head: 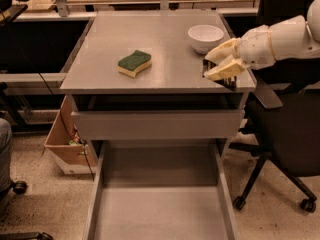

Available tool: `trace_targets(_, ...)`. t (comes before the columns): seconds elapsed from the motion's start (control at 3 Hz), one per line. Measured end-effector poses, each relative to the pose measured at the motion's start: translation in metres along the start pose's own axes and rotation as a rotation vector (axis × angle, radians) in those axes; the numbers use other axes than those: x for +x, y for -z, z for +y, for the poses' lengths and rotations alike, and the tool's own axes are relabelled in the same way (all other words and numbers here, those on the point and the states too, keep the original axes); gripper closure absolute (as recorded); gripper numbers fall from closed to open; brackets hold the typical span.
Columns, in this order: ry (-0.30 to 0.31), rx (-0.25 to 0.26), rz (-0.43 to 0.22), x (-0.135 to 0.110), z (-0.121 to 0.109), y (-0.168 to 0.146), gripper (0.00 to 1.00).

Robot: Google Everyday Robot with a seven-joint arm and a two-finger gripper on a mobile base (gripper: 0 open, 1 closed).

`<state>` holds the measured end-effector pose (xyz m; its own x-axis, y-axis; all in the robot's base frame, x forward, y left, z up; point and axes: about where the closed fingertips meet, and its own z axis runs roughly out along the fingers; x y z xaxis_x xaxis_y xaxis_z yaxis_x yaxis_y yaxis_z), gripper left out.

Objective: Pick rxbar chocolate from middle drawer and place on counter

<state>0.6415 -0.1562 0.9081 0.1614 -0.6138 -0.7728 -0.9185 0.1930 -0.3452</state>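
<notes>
Cream-coloured tool (pixel 220 68) at the right of the frame, its two fingers clamped on a dark snack bar (pixel 225 81), hovers over the front right corner of the grey table (pixel 165 49). The bar sits just above the table's edge, partly hidden by the fingers. Below, the deep drawer (pixel 160 209) stands pulled out with a bare floor in the lower middle of the frame, under the shallow drawer (pixel 157 124) with its plain front.

The main hazard appears to be the drop point. A release this close to the corner could leave the bar overhanging the edge, so that it tips off towards the black office chair (pixel 285 134) or falls back into the deep drawer. Letting go from a height or at a tilt could make the flat wrapper skid. A reach further in risks clipping the white bowl (pixel 205 37), which stands near the tool at the upper right. The green-and-yellow sponge (pixel 134 63), mid-table, looks well clear of any likely path.

No lettering can be read on the bar's wrapper, and no brand or label shows on the table, the drawers or the cardboard box (pixel 62 144) at lower left.
</notes>
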Motion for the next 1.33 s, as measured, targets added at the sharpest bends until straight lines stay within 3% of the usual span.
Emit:
trace_targets(0.67,0.101,-0.012,0.048,0.011,-0.024,-0.035,1.0)
trace_targets(1.0,0.155,-0.031,0.036,0.021,-0.037,-0.066,0.96)
trace_targets(1.33,0.172,-0.044,0.022,0.03,-0.043,-0.085,0.73)
